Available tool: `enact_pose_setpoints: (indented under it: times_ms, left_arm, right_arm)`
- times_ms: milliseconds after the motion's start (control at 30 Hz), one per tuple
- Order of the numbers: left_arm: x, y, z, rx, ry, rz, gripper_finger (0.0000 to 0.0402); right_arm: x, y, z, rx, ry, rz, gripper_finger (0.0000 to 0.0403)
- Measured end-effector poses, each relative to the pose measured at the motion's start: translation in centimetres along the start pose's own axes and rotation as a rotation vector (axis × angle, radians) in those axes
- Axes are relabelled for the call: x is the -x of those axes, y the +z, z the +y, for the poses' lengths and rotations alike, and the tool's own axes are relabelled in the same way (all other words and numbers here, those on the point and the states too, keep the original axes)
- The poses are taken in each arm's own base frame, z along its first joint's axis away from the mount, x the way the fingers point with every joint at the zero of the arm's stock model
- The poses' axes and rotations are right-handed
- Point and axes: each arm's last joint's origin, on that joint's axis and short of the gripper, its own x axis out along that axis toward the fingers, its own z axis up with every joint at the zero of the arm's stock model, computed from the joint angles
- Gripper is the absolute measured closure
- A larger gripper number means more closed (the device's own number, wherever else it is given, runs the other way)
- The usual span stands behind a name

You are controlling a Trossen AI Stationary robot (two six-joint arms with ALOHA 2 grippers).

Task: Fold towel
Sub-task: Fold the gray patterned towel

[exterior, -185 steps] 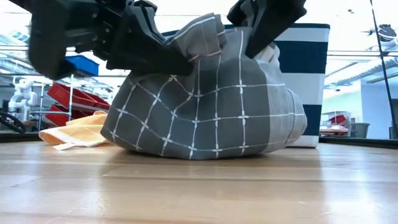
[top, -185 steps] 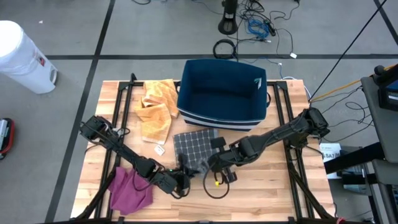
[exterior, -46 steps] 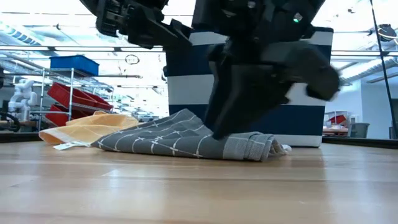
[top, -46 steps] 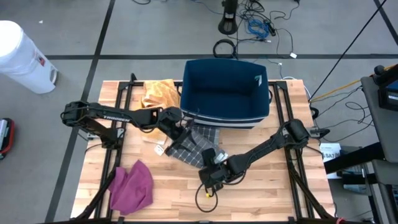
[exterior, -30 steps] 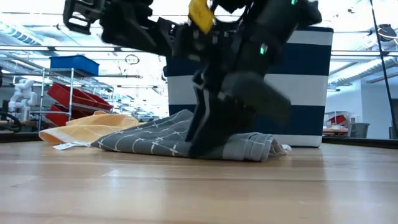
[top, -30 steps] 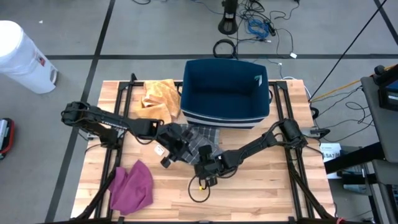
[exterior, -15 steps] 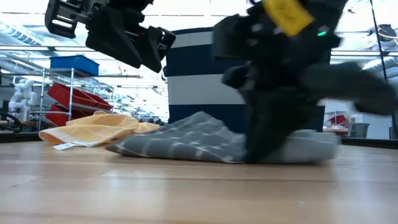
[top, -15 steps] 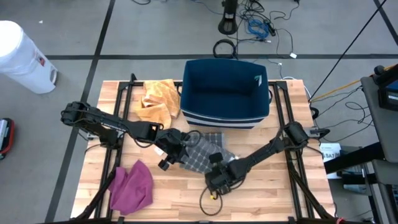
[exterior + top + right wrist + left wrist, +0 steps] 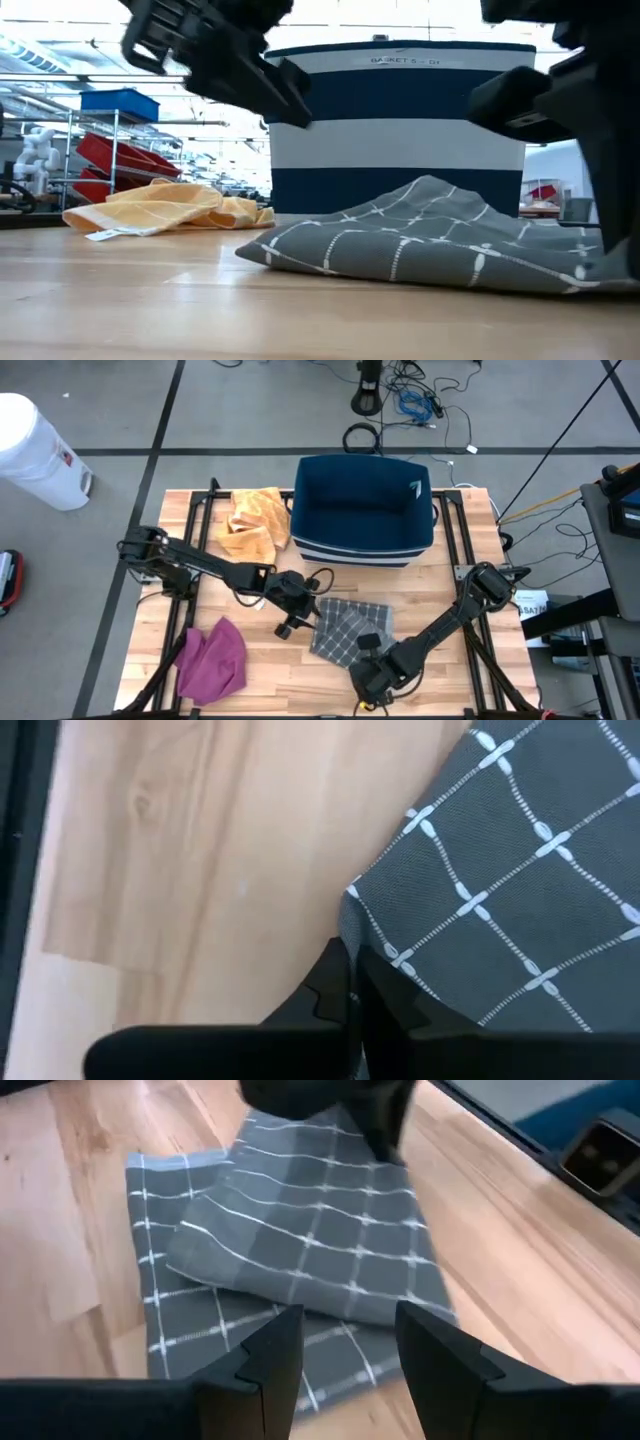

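Where pinched, towel point(image 9: 520, 870) corner hidden.

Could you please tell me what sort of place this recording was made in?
Probably a robotics lab or workshop: a wooden table on a concrete floor, loose cables behind it, and metal shelving with red bins in the room beyond.

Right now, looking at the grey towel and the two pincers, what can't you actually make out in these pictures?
- The grey towel: the low view cuts off its right end behind the dark arm.
- The right pincer: shut on the towel's edge; how much cloth it pinches is hidden under its fingers.
- The left pincer: open above the towel; the high view shows its fingertips only as small dark shapes.
- The basket: its floor is too dark to read.
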Motion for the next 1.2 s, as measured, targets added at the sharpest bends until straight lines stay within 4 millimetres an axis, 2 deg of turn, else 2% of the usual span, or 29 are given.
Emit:
enact_pose_setpoints:
  times_ms: [167, 300, 600, 733, 1000, 1200]
  left_arm:
    - [-2.8, -0.5, 0.8, 0.073, 0.021, -0.106, 0.0236]
    - [-4.1, -0.7, 1.2, 0.165, 0.027, -0.19, 0.0236]
    - [-5.1, -1.5, 1.6, 0.298, 0.117, -0.184, 0.0236]
    - [-5.3, -1.8, 1.9, 0.317, 0.182, -0.173, 0.0236]
    - [-6.2, -3.5, 3.5, 0.38, 0.231, -0.174, 0.0236]
    - [-6.3, -3.0, 4.4, 0.394, 0.196, -0.234, 0.0236]
  right_arm:
    - [0.1, 0.5, 0.6, 0.002, 0.01, -0.079, 0.0386]
    - [0.2, 0.6, 0.6, 0.004, -0.008, -0.104, 0.0365]
    - [2.4, 0.4, 1.0, -0.012, -0.046, -0.153, 0.0254]
    - [3.3, 0.4, 0.9, -0.042, -0.068, -0.175, 0.022]
    - [3.3, -0.5, 0.9, -0.084, -0.105, -0.12, 0.0213]
    - [3.4, -0.9, 1.3, -0.101, -0.108, -0.112, 0.0222]
